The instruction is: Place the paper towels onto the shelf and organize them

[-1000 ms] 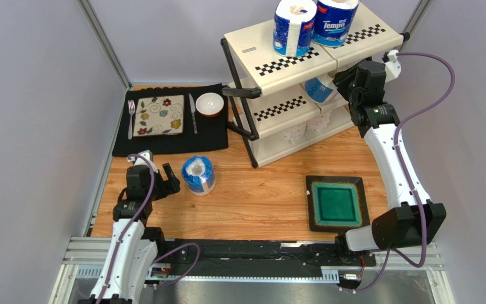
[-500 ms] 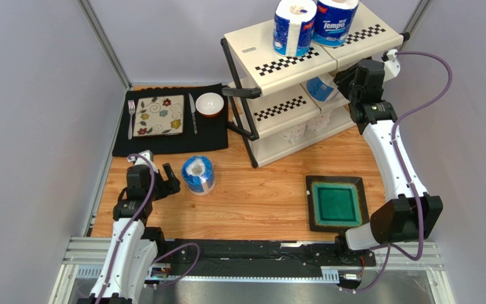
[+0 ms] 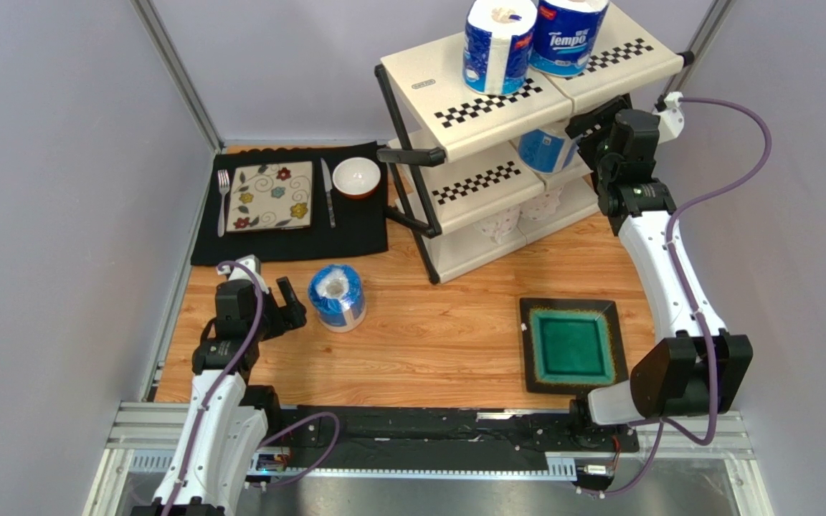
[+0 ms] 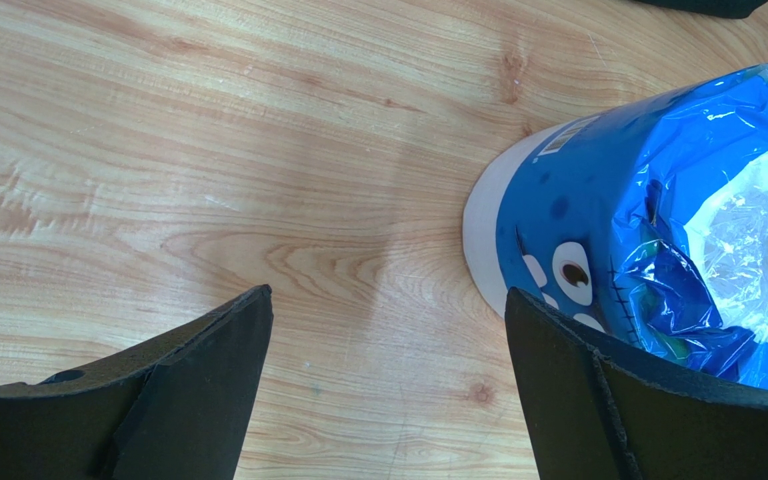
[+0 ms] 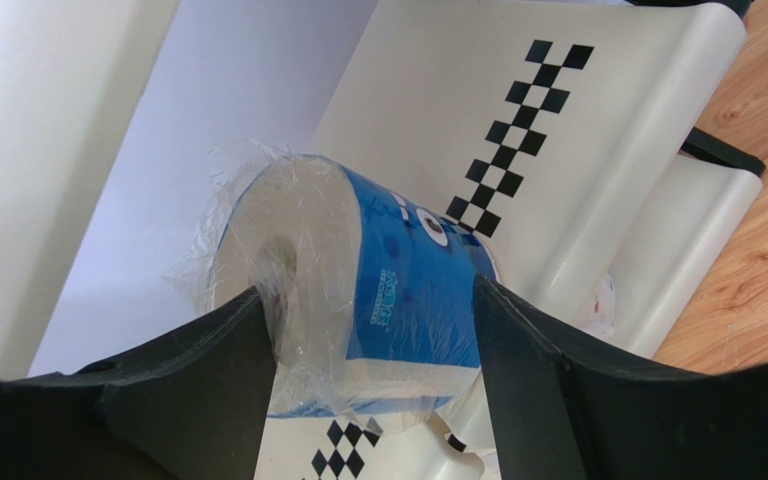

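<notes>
The shelf [image 3: 460, 102] stands at the far right. Two blue-wrapped paper towels [image 3: 500, 45] [image 3: 569, 34] stand on its top tier. Two patterned white rolls [image 3: 501, 226] lie on the bottom tier. My right gripper [image 3: 581, 138] reaches into the middle tier from the right, part open around a blue-wrapped roll [image 3: 541, 151]. In the right wrist view this roll [image 5: 388, 280] lies between both fingers above a checkered shelf panel [image 5: 478, 90]. Another blue-wrapped roll [image 3: 338, 298] stands on the table. My left gripper [image 3: 286, 305] is open and empty just left of it [image 4: 648, 230].
A green square tray [image 3: 530, 312] lies on the table at the right, near my right arm's base. A black placemat [image 3: 288, 242] at the far left holds a flowered plate, fork, knife and small bowl [image 3: 356, 176]. Grey walls close both sides.
My right gripper has opened and shifted a little right, away from the blue roll, which now sits more under the top tier. The left arm has not moved.
</notes>
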### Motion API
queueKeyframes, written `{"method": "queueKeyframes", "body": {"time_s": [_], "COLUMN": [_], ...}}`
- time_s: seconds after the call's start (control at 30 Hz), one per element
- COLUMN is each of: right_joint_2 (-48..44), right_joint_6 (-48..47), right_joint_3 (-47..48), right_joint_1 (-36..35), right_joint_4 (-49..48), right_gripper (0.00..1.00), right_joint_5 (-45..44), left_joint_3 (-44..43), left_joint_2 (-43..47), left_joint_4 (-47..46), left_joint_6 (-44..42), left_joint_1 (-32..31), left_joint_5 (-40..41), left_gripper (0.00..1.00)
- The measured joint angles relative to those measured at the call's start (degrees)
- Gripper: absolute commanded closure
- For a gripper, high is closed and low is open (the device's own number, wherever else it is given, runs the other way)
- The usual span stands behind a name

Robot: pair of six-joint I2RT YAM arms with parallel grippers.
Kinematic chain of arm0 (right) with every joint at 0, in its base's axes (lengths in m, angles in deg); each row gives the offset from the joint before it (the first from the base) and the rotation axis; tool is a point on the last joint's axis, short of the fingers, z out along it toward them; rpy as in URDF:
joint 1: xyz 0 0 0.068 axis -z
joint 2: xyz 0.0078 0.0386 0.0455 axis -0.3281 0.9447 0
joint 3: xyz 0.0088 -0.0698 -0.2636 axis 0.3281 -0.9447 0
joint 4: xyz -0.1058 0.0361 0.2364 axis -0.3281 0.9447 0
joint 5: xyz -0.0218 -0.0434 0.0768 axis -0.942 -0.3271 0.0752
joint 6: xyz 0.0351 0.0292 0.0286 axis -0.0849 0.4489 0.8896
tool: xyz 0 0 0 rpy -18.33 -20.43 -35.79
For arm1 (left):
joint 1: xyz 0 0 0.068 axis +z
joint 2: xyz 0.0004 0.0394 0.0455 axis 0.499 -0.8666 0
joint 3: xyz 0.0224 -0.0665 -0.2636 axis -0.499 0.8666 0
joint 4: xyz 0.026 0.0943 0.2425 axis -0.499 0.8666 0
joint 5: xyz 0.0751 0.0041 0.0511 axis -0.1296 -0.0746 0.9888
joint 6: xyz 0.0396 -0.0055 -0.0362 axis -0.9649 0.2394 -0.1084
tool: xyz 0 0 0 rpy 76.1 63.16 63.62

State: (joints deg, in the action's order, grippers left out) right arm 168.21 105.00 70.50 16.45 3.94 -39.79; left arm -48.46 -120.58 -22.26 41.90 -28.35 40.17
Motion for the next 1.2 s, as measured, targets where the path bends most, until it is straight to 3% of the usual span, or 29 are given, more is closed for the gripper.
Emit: {"method": "queueKeyframes", "body": {"time_s": [0.2,0.47,0.57,0.63,0.8,0.93,1.0,1.2], "right_joint_2": [-6.5,-27.2,-35.1,-39.1,-45.1,-38.8,-31.8,-8.0], "right_joint_6": [2.0,5.7,6.4,6.6,8.6,9.7,10.4,10.5], "right_joint_3": [-5.9,-23.3,-29.8,-33.3,-40.7,-41.6,-40.3,-29.4], "right_joint_1": [1.2,0.2,-6.8,-15.4,-43.3,-62.8,-67.8,-71.6], "right_joint_4": [-3.0,-4.6,-2.7,-1.4,1.0,0.6,0.5,-1.1], "right_gripper": [0.28,0.29,0.29,0.29,0.26,0.24,0.23,0.21], "right_joint_5": [1.3,2.7,1.4,-1.9,-15.8,-28.1,-31.0,-31.9], "left_joint_3": [0.0,0.0,0.0,0.0,0.0,0.0,0.0,0.0], "left_joint_2": [0.0,0.0,0.0,0.0,0.0,0.0,0.0,0.1], "left_joint_4": [0.0,0.0,0.0,0.0,0.0,0.0,0.0,0.0], "left_joint_6": [0.0,0.0,0.0,0.0,0.0,0.0,0.0,0.0], "left_joint_1": [0.0,0.0,0.0,0.0,0.0,0.0,0.0,0.0], "left_joint_5": [0.0,0.0,0.0,0.0,0.0,0.0,0.0,0.1], "left_gripper": [0.05,0.05,0.05,0.05,0.05,0.05,0.05,0.05]}}
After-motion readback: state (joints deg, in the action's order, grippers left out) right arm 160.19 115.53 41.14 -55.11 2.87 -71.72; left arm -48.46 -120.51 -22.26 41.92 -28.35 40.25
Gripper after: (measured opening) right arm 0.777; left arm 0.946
